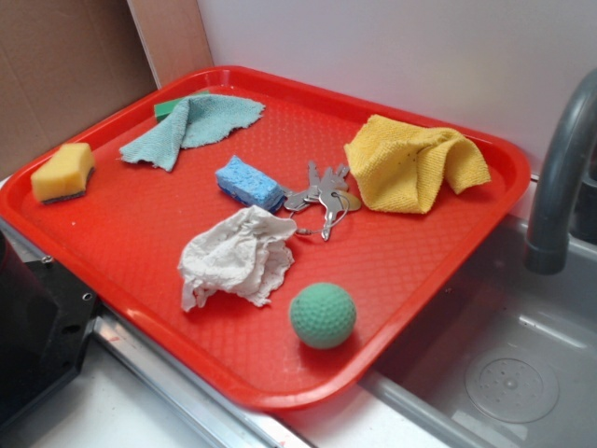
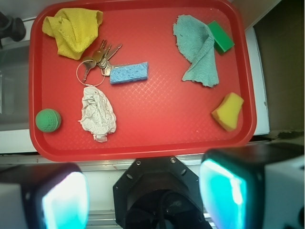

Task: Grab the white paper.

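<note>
white paper (image 1: 238, 257) near tray (image 1: 392, 308) front rim

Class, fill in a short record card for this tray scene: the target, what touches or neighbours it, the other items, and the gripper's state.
target: white paper, crumpled, on the red tray
touching target: key ring of the keys
nearest neighbours: green ball, blue sponge
other items: yellow cloth, teal cloth, green sponge, yellow sponge
gripper: open, off the tray, holding nothing
</note>
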{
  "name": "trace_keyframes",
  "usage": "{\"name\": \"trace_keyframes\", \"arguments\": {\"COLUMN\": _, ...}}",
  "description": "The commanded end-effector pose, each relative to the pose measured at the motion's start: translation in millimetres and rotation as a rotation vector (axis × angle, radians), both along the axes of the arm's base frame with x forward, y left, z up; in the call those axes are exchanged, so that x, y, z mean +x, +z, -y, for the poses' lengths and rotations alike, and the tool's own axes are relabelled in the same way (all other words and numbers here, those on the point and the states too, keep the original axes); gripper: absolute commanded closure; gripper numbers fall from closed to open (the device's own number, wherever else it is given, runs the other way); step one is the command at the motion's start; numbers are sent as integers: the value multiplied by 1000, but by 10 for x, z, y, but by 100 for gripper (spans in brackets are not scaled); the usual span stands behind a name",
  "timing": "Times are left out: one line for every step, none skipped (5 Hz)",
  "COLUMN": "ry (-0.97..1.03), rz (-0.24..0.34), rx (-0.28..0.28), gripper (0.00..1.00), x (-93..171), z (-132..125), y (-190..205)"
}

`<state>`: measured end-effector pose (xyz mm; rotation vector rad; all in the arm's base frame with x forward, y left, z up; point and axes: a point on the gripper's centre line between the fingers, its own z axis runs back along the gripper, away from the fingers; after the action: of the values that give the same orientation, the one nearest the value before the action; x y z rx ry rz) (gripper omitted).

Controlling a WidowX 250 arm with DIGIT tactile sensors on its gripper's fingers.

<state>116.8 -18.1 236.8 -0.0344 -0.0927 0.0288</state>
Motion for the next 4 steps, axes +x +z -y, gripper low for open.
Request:
{"name": "trace_keyframes", "arguments": {"ry": 0, "rz": 0, "rx": 0, "gripper": 0, "x": 0, "z": 0, "y": 0}}
{"name": "trace_keyframes", "arguments": {"ry": 126, "rz": -235, "rx": -17, "gripper": 0, "x": 53, "z": -150, "y": -501}}
{"name": "trace_keyframes", "arguments": {"ry": -28, "rz": -151, "rx": 30, "gripper": 0, "x": 281, "z": 146, "y": -987}}
{"name": "trace_keyframes", "arguments": {"ry": -160, "rz": -99, "rx": 95, "gripper": 0, "x": 389, "z": 498, "y": -1269}}
